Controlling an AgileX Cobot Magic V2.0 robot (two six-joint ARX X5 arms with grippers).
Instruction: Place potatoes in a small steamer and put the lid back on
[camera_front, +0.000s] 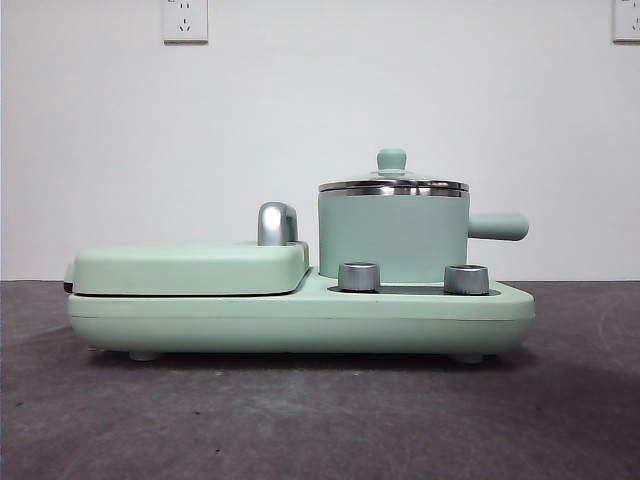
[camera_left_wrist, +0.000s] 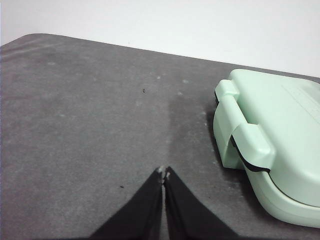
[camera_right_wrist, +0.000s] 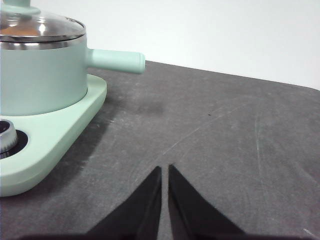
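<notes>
Lid (camera_front: 393, 184) seated on steamer (camera_front: 393, 234), handle pointing toward right gripper (camera_right_wrist: 165, 169). Orange glimpse under glass, likely potato (camera_right_wrist: 22, 31) inside. Steamer near right gripper, so nearer arm. Both grippers clenched, empty, low over counter (camera_right_wrist: 225, 130); left gripper (camera_left_wrist: 164, 171) beside griddle cover (camera_left_wrist: 280, 145).

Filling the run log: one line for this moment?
lid: on small steamer | left gripper: shut, idle | right gripper: shut, idle
</notes>
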